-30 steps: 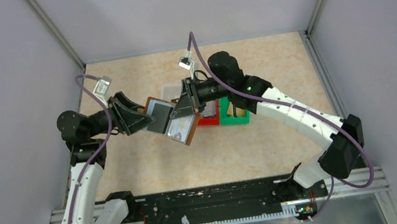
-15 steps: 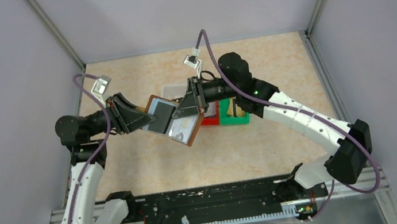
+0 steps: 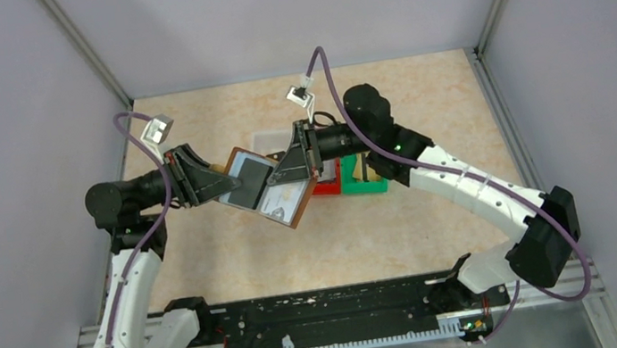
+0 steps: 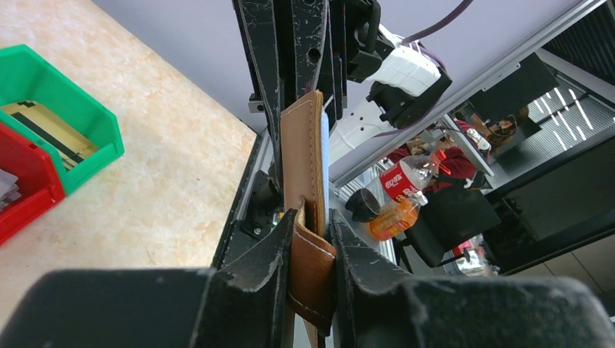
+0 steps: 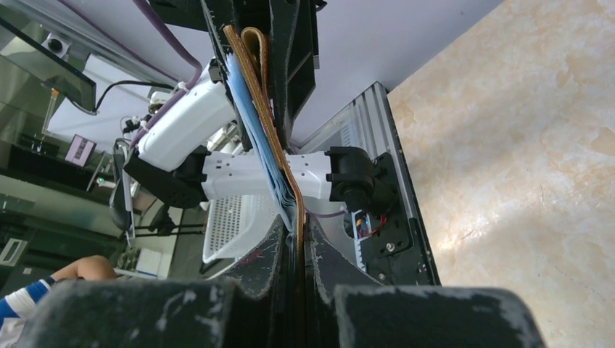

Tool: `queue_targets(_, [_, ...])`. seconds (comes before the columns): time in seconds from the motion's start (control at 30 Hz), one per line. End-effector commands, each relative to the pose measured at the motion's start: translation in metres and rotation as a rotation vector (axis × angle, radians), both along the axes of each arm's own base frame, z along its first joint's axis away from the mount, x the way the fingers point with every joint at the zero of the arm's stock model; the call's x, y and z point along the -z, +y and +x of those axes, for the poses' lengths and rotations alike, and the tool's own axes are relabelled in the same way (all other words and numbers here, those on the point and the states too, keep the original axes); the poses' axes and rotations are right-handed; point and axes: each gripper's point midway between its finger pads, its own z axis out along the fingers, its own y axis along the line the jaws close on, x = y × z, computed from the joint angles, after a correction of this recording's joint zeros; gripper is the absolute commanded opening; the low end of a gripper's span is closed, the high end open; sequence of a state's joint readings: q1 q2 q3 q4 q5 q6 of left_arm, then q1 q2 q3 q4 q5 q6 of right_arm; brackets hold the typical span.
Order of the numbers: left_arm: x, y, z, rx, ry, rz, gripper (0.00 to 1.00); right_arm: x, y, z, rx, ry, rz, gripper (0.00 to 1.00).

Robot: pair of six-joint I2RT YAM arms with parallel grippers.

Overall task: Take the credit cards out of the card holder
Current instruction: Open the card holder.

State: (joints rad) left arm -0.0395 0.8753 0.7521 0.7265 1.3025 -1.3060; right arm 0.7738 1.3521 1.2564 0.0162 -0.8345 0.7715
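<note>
The brown card holder (image 3: 269, 192) hangs open above the table, held between both grippers. A black card (image 3: 248, 185) and a silvery-white card (image 3: 282, 199) show in its sleeves. My left gripper (image 3: 222, 185) is closing on the holder's left flap; in the left wrist view (image 4: 312, 243) the brown leather (image 4: 310, 270) sits between the fingers. My right gripper (image 3: 289, 173) is shut on the holder's right edge; in the right wrist view (image 5: 296, 233) the brown edge and pale blue sleeves (image 5: 262, 130) run into the closed jaws.
A red bin (image 3: 325, 184) and a green bin (image 3: 366, 179) stand just right of the holder, and a clear bin (image 3: 263, 138) behind it. In the left wrist view the green bin (image 4: 87, 119) holds a gold card (image 4: 42, 130) beside the red bin (image 4: 25, 199).
The right arm's elbow and wrist have shifted a little to the right and the left arm slightly to the front. The holder stays open between both grippers.
</note>
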Motion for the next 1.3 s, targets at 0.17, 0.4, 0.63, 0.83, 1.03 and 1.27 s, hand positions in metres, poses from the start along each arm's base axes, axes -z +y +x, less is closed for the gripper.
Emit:
queue_targets(0.17, [-0.001,-0.001,-0.002,0.019,0.024,-0.01,0.28,-0.031,-0.013,-0.011,-0.015,-0.107,0.097,0.0])
queue_targets(0.4, [0.003,-0.001,0.005,0.012,0.046,0.007,0.33,-0.034,-0.017,-0.017,-0.026,-0.14,0.123,0.0])
queue_targets(0.63, [0.001,-0.001,0.003,0.019,0.023,0.018,0.5,-0.032,-0.017,-0.018,-0.033,-0.138,0.129,0.0])
queue_targets(0.83, [-0.001,-0.001,0.001,0.015,0.019,0.011,0.42,-0.033,-0.016,-0.017,-0.035,-0.135,0.134,0.0])
queue_targets(1.03, [-0.004,-0.001,-0.004,0.033,0.026,-0.002,0.27,-0.03,-0.017,-0.019,-0.04,-0.134,0.132,0.0])
queue_targets(1.27, [-0.009,-0.001,-0.004,0.035,0.017,-0.001,0.15,-0.021,-0.014,-0.015,-0.043,-0.147,0.1,0.1])
